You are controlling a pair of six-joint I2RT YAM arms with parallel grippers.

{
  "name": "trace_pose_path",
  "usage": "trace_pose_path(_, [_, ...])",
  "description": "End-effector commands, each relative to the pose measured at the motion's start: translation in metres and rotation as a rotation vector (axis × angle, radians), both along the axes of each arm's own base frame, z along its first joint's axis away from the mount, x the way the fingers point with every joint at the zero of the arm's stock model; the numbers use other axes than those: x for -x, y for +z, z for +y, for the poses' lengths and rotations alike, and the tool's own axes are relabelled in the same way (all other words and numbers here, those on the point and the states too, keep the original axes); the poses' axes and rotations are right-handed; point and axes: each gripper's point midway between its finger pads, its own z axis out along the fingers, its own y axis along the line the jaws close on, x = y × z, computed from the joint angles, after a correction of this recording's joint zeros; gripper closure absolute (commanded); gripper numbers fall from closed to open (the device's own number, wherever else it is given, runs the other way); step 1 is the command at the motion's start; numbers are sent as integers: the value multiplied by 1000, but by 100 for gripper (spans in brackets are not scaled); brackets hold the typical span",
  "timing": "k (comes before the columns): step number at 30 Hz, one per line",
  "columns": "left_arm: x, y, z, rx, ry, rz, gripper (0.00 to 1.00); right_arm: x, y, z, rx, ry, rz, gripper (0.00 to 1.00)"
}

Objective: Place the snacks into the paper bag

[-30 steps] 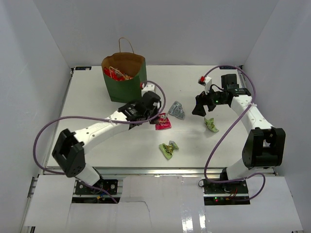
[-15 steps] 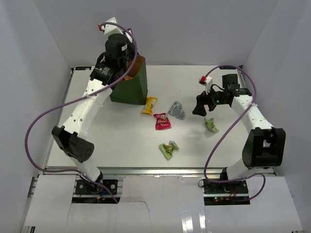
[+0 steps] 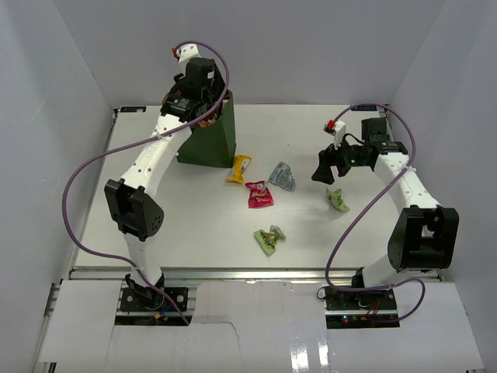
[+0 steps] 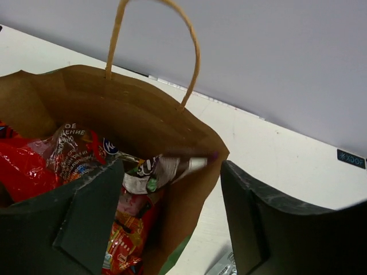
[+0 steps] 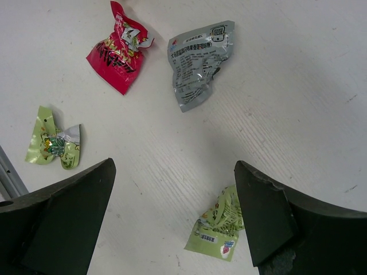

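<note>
Gaping paper bag (image 4: 143,109), red snacks (image 4: 26,172) inside

The paper bag (image 3: 208,144) stands far left on the surface (image 3: 155,225), packets (image 4: 34,172) inside it, the left claw (image 4: 172,220) over its mouth. A first packet (image 3: 239,169) lies just right of the bag. A second (image 3: 259,194) and third (image 3: 283,176) lie further right, and a fourth (image 3: 269,238) lies nearest the arms. A fifth (image 3: 337,200) lies rightmost, near the right claw (image 3: 323,169).

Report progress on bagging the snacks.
Done: the red bag and a few packets sit inside the paper bag. In hand: nothing; the left gripper is open over the bag's mouth, the right gripper open above the table. Left: the yellow packet, pink packet, silver packet and two green packets lie on the table.
</note>
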Motion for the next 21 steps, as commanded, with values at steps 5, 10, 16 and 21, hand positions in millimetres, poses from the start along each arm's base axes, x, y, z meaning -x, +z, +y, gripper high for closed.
trace_pose_path(5, [19, 76, 6, 65, -33, -141, 17, -7, 13, -10, 25, -24, -54, 10])
trace_pose_path(10, [50, 132, -25, 79, -301, -289, 14, -16, -22, -51, 222, -303, 92, 10])
trace_pose_path(16, [138, 149, -32, 141, -537, -414, 9, 17, -64, -88, 433, -493, 203, 10])
trace_pose_path(21, [206, 103, -8, 213, -544, -376, 8, 35, -96, -87, 487, -474, 280, 0])
